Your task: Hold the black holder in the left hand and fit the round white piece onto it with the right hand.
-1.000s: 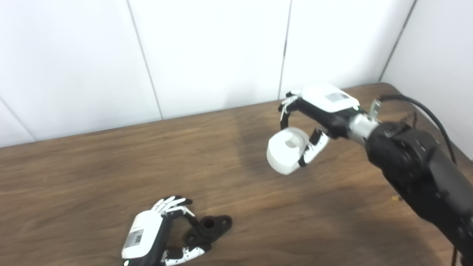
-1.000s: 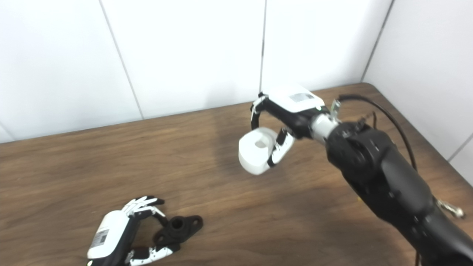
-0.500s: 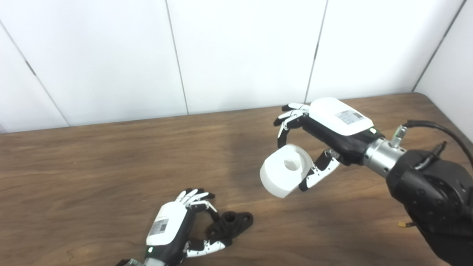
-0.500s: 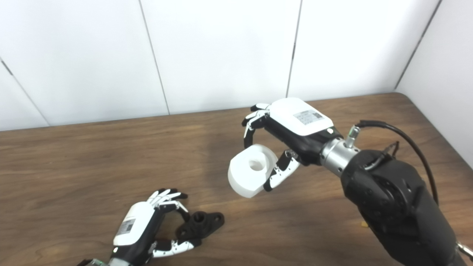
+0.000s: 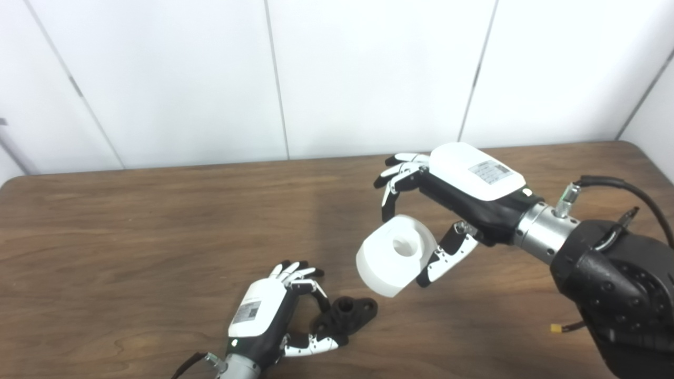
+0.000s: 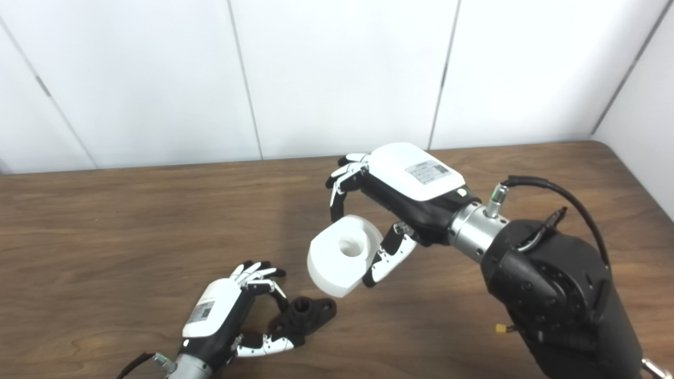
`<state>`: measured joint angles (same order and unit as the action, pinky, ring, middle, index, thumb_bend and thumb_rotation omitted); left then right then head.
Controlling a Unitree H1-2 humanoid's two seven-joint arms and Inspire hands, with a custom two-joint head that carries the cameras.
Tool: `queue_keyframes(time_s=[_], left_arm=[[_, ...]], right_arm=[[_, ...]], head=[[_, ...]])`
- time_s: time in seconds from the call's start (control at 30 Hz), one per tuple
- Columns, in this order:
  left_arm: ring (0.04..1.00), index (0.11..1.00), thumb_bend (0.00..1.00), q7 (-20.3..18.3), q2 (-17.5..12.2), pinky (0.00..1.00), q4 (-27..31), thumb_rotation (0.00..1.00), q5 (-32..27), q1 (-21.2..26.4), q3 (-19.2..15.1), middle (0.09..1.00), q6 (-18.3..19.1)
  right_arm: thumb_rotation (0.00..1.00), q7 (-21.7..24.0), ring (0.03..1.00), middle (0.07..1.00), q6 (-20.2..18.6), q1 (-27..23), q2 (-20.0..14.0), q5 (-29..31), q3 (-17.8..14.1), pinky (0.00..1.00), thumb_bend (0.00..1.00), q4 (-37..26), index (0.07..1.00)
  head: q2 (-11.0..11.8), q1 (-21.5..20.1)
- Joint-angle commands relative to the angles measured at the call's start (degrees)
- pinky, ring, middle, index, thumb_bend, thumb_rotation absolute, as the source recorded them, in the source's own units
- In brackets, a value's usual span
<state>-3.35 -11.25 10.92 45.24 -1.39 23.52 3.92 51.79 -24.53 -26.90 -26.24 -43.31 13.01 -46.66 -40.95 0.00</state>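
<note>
Right robot hand grips the white piece; the holder, pinched on the table by the left robot hand, lies at 7 o'clock of the piece, near.

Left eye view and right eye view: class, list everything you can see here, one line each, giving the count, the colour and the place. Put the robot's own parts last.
Table: one, brown wood, filling the lower picture.
Wall panels: white, behind the table.
Black holder: one, on the table near the front, in the left robot hand's fingers.
Round white piece: one, held above the table.
Left robot hand: one, white and black, closed on the black holder.
Right robot hand: one, white and black, holding the round white piece.
</note>
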Motion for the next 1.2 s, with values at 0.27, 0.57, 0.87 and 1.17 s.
queue_keyframes(time_s=[0.27, 0.57, 0.87, 1.17], left_arm=[[0.926, 0.489, 0.52, -4.2, 0.1, 0.98, -0.5, 0.06, 2.6, -0.6, 2.5, 0.834, 3.2], [0.924, 0.489, 0.52, -4.5, 0.2, 0.98, 0.1, 0.06, 2.8, -0.2, 2.9, 0.829, 3.9], [0.921, 0.489, 0.52, -4.7, 0.3, 0.97, 0.4, 0.06, 2.6, 0.2, 3.0, 0.828, 4.6], [0.926, 0.489, 0.52, -5.3, 0.4, 0.98, 0.9, 0.06, 2.7, 0.4, 3.1, 0.830, 5.3]], right_arm=[[0.13, -0.8, 0.910, 0.794, 2.1, -3.1, 3.4, -0.7, 1.8, 0.74, 0.52, 2.0, 0.481], [0.13, -2.5, 0.901, 0.787, 5.9, -2.7, 5.4, -2.0, 4.6, 0.76, 0.53, 6.5, 0.481], [0.14, -2.7, 0.898, 0.790, 7.9, -2.3, 6.6, -2.9, 5.4, 0.77, 0.53, 8.9, 0.481], [0.14, -2.8, 0.900, 0.789, 8.9, -2.3, 7.4, -3.2, 5.5, 0.78, 0.53, 10.4, 0.481]], head=[[-1.5, -0.1], [-3.2, -0.3], [-4.8, -0.7], [-5.5, -0.9]])
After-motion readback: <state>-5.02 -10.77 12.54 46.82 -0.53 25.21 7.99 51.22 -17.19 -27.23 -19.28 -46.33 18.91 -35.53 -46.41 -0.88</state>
